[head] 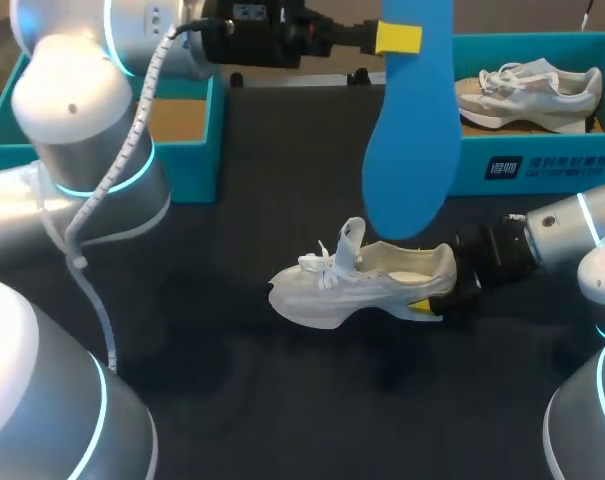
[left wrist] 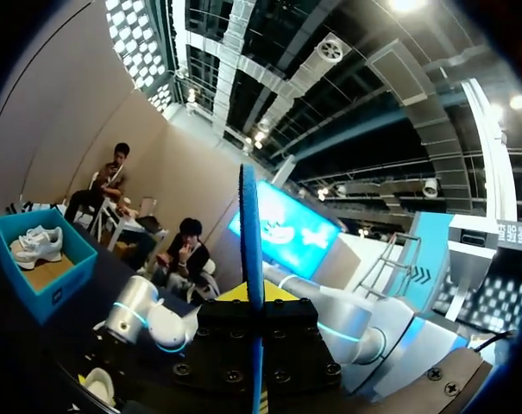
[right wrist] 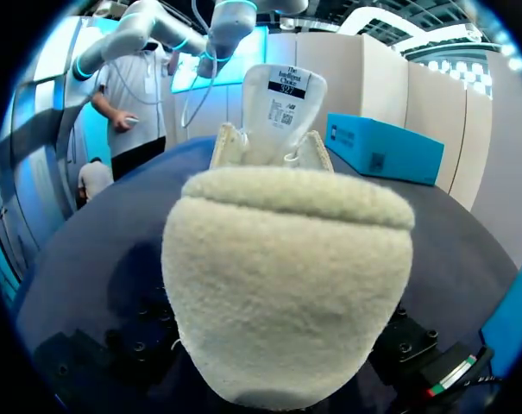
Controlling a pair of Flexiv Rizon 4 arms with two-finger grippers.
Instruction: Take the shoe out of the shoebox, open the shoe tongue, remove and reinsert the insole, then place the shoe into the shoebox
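left tool point(head: 397, 38): clamps insole point(head: 407, 150) | right tool point(head: 427, 305): grips shoe point(head: 362, 285) heel

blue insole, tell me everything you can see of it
The blue insole is a flat, foot-shaped sheet, foam by its look, plain and bright. It is out of the white shoe, hanging upright above it, broad end down. The left gripper pinches its narrow upper end; nothing else clearly touches it.

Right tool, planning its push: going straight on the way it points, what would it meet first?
The shoe: the right tool sits right at its heel, which fills the right wrist view. Whether they actually touch, I cannot confirm.
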